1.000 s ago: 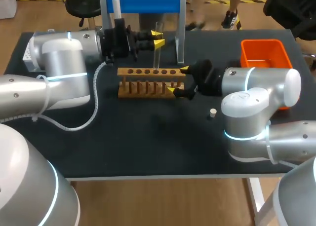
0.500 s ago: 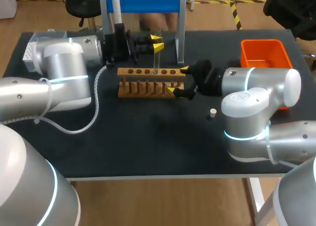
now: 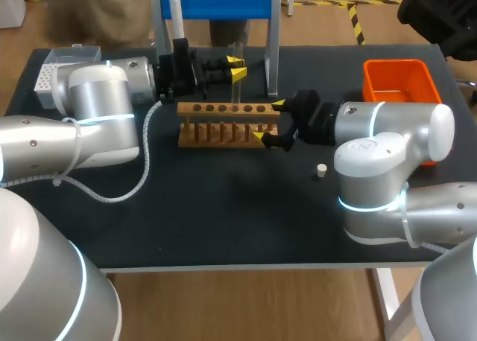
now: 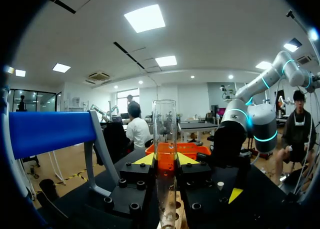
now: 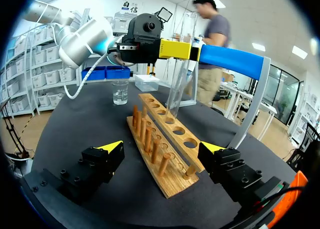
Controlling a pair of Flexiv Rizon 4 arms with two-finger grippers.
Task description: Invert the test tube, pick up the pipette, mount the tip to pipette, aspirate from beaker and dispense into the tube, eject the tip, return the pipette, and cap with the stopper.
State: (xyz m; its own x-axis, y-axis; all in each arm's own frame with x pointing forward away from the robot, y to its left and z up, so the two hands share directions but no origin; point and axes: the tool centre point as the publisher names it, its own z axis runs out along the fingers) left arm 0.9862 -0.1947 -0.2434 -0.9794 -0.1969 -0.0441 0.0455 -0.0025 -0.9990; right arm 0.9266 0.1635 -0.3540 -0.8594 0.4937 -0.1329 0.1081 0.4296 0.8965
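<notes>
The test tube (image 3: 237, 89) stood upright, base in a hole of the wooden rack (image 3: 220, 126), clamped by the left gripper (image 3: 237, 66), while the right gripper (image 3: 268, 120) straddled the rack's end, fingers apart, probably to steady it.

The head camera looks down on the table (image 3: 223, 229) from above and behind. The left wrist camera sits close behind the test tube (image 4: 164, 139), facing across the rack (image 5: 159, 154); the right wrist camera looks back along it. All three show both.
</notes>
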